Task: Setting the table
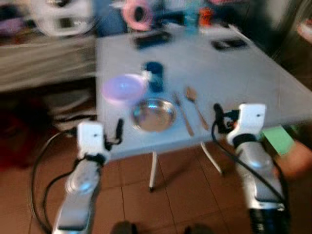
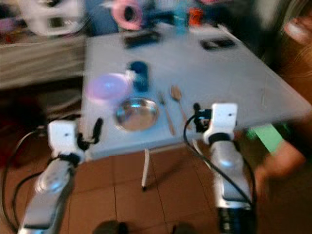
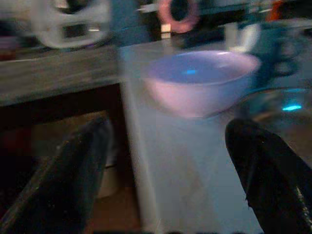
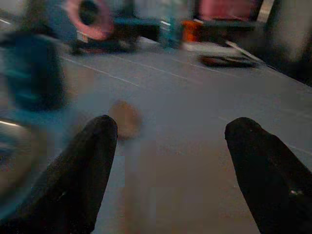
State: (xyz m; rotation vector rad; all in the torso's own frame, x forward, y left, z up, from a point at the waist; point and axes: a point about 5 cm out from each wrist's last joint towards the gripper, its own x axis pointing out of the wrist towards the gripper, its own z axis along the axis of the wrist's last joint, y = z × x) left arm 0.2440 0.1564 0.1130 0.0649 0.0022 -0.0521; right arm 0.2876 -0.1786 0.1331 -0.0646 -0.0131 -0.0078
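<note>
Views blurring. Left gripper (image 1: 118,130) hanging at table's near edge w/ fingers spread, nothing between them; pink bowl (image 1: 124,88) sitting just beyond on the tabletop, seen between the black fingers (image 3: 73,180) in the wrist view. Steel plate (image 1: 154,114) lying right of the bowl, nearer the edge, blue cup (image 1: 154,75) standing behind both. Fork (image 1: 183,114) and wooden spoon (image 1: 196,105) lying beside the plate. Right gripper (image 1: 218,118) also gaping, empty, spoon bowl (image 4: 124,118) lying ahead between its fingers. White table (image 1: 253,73) standing on brown tile floor (image 1: 175,190). Far side: dark phone, thick black object, pink tape roll (image 1: 137,13). Person's hand (image 1: 295,163) at right w/ green item (image 1: 278,139).
</note>
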